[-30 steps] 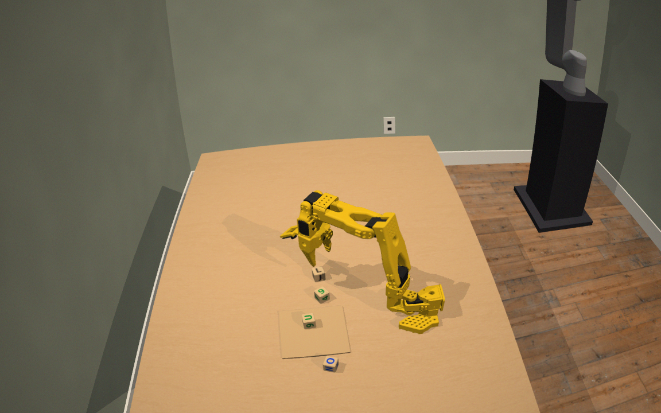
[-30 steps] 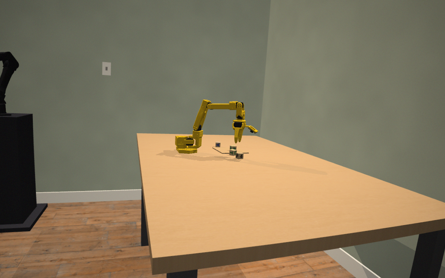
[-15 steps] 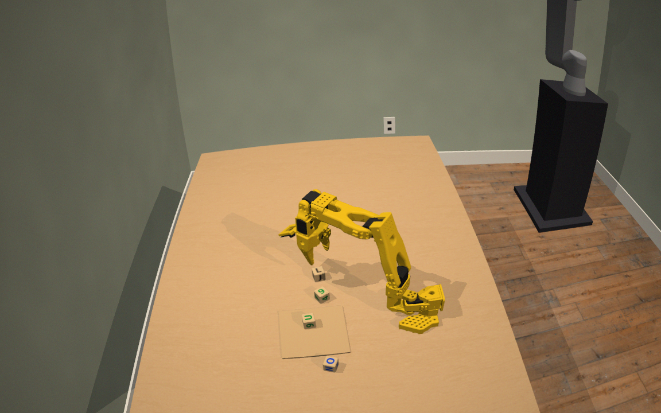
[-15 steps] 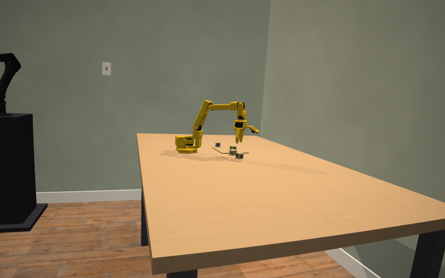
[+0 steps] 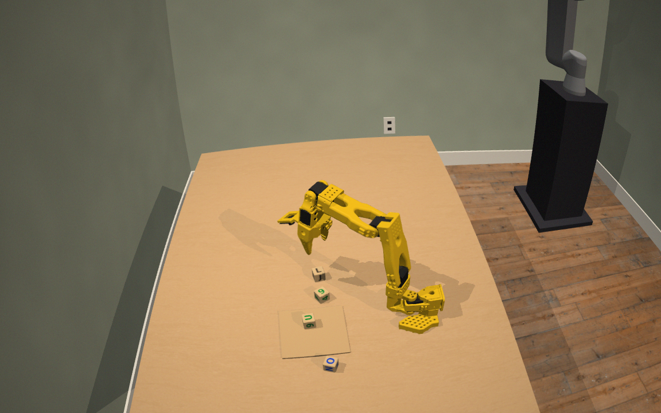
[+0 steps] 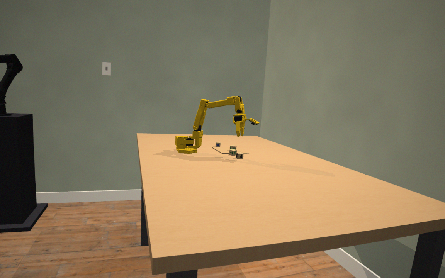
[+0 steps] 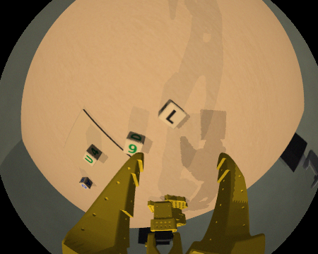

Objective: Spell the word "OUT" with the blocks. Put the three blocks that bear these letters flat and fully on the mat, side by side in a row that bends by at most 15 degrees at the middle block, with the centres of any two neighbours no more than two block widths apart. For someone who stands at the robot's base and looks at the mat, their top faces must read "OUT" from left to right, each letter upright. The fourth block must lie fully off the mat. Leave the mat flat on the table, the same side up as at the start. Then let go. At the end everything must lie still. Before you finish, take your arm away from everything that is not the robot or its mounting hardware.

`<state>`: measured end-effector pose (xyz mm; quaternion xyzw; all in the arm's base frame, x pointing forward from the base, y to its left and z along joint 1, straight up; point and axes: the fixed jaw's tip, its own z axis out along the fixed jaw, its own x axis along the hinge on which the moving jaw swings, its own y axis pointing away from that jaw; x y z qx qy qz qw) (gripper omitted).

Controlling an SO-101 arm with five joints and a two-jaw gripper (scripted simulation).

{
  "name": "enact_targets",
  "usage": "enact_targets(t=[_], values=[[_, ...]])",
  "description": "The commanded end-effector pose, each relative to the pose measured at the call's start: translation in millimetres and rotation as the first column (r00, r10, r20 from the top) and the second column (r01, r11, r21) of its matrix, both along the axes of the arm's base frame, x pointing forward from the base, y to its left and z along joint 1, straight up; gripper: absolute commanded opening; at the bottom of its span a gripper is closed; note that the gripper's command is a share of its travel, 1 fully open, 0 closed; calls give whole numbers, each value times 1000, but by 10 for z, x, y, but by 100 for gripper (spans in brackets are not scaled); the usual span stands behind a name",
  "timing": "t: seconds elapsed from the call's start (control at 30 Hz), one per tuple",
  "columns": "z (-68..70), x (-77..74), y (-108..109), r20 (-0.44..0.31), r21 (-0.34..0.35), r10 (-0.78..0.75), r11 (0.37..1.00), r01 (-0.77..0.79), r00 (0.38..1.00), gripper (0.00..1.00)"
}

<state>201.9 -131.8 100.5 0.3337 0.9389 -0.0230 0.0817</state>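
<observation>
My gripper point(image 5: 316, 246) point(image 6: 240, 136) point(image 7: 180, 155) is open and empty, raised above the table beyond the block row. A block with a black L on top point(image 5: 318, 273) point(image 6: 239, 156) point(image 7: 172, 114) lies off the mat, nearest the gripper. A block with a green 9 on top point(image 5: 321, 294) point(image 6: 232, 152) point(image 7: 133, 142) lies just off the mat's edge. A block with a green U on top point(image 5: 308, 320) point(image 7: 92, 155) lies on the mat point(image 5: 317, 346). A block with a blue O on top point(image 5: 330, 363) point(image 6: 218, 144) point(image 7: 85, 183) lies off the opposite edge. No top face shows T.
The arm's yellow base point(image 5: 420, 303) point(image 6: 186, 143) stands on the table point(image 5: 240, 190) point(image 6: 269, 193), to the right of the mat in the top view. A dark pedestal with another arm point(image 5: 566, 159) stands on the floor away from the table.
</observation>
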Motion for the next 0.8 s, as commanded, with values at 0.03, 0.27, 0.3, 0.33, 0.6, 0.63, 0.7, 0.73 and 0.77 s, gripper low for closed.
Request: enact_targets(t=[0.03, 0.27, 0.3, 0.33, 0.6, 0.63, 0.7, 0.73, 0.77], values=[[415, 23, -26, 164, -114, 7, 993, 12, 986, 32], [771, -33, 13, 297, -207, 29, 978, 35, 955, 32], [813, -44, 20, 312, -218, 33, 975, 38, 949, 32], [849, -53, 27, 326, -227, 36, 973, 41, 945, 32], [937, -78, 45, 358, -250, 44, 967, 50, 933, 32], [937, -78, 45, 358, -250, 44, 967, 50, 933, 32], [936, -76, 48, 357, -250, 46, 967, 48, 933, 32], [934, -71, 56, 357, -250, 51, 967, 43, 933, 32], [930, -63, 71, 355, -250, 59, 968, 34, 933, 32]])
